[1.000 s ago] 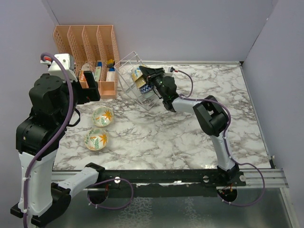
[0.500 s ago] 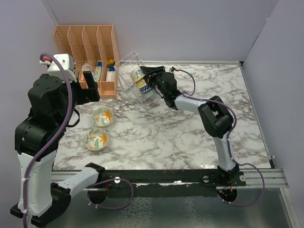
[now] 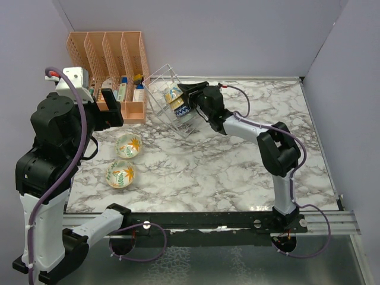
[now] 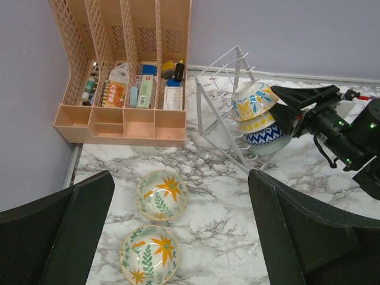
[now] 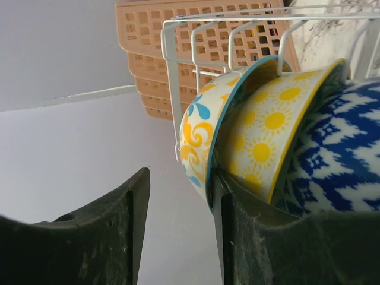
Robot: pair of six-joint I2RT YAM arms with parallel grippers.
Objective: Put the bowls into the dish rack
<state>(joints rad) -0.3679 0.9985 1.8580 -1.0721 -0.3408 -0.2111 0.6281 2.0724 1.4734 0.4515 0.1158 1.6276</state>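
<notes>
The wire dish rack (image 3: pixel 155 89) stands at the back, holding a stack of tilted bowls (image 3: pixel 177 101). In the left wrist view these are a cream bowl with yellow and blue swirls (image 4: pixel 254 100), a yellow sun bowl (image 4: pixel 256 122), a blue zigzag bowl (image 4: pixel 264 135) and a light teal one (image 4: pixel 280 145). My right gripper (image 3: pixel 187 91) is open at the cream bowl (image 5: pixel 205 127), one finger (image 5: pixel 237 219) against its rim. Two floral bowls (image 3: pixel 128 145) (image 3: pixel 120 174) sit on the table. My left gripper (image 4: pixel 181 175) is open and empty high above them.
An orange slotted organizer (image 3: pixel 113 56) with small items stands left of the rack against the back wall. Walls close in at the left, back and right. The marble table (image 3: pixel 237 166) stretches to the right of the bowls.
My right arm has shifted a little to the right, its gripper drawing slightly back from the rack. The bowls stay in the rack. The left arm has barely moved.
</notes>
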